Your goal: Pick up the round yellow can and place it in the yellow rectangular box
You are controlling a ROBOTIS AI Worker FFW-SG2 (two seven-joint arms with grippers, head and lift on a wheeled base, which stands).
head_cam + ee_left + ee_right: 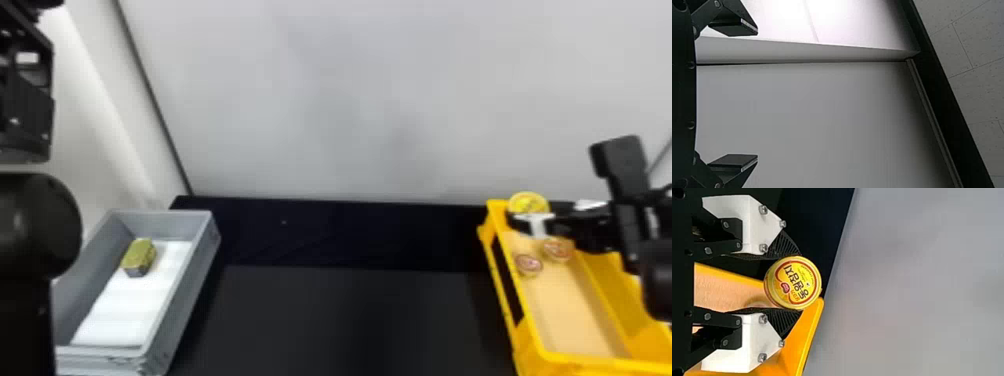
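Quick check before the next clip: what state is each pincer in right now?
Left pincer: open, holding nothing.
Right pincer: closed on the round yellow can, near the far end of the yellow box.

Round yellow can point(528, 202) gripped by right gripper point(537, 220) at yellow box's point(590, 361) far left corner, two red-marked cans point(528, 264) inside, gold-topped block point(139, 256) in gray bin point(196, 280) at left.

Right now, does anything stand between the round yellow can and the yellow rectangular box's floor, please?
Possibly the box's rim: the can, gripped in the right pincer, hangs near the far left corner. Two round red-marked cans lie inside, near that end.
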